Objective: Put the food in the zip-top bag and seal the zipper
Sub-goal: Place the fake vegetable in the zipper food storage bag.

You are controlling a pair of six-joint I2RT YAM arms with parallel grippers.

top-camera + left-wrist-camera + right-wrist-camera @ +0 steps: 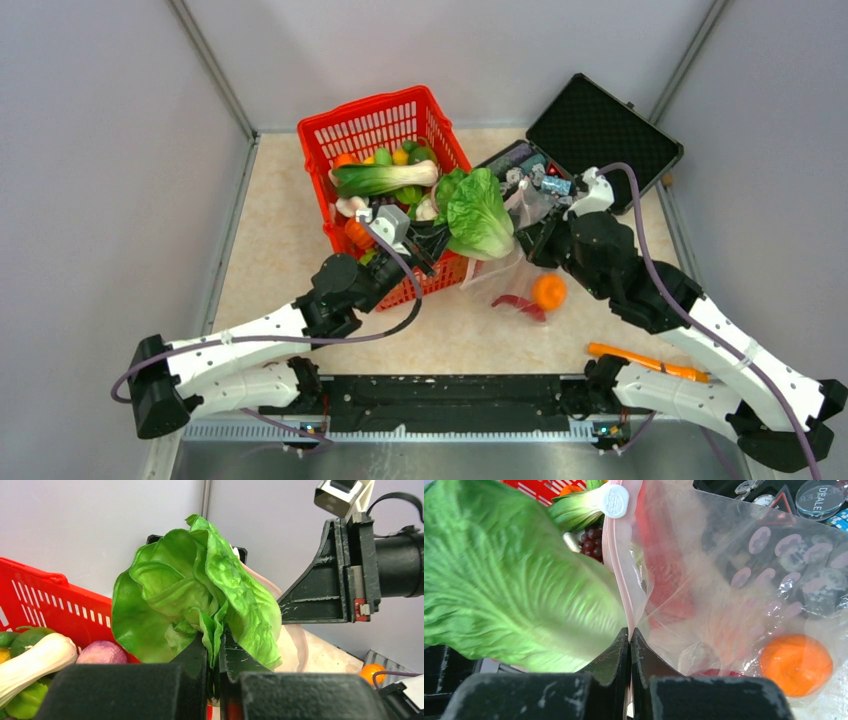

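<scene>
My left gripper (437,243) is shut on the leaves of a green lettuce (478,213), held in the air just right of the red basket; it also shows in the left wrist view (200,595) and the right wrist view (509,590). My right gripper (530,240) is shut on the zipper (619,560) of the clear zip-top bag (744,580), holding the mouth up beside the lettuce. An orange round (549,291) and a red chili (518,302) lie inside the bag; the orange also shows in the right wrist view (796,663).
The red basket (345,125) holds more toy food, among it a bok choy (385,178). An open black case (604,125) with trinkets stands at the back right. An orange carrot (646,361) lies near the right arm's base.
</scene>
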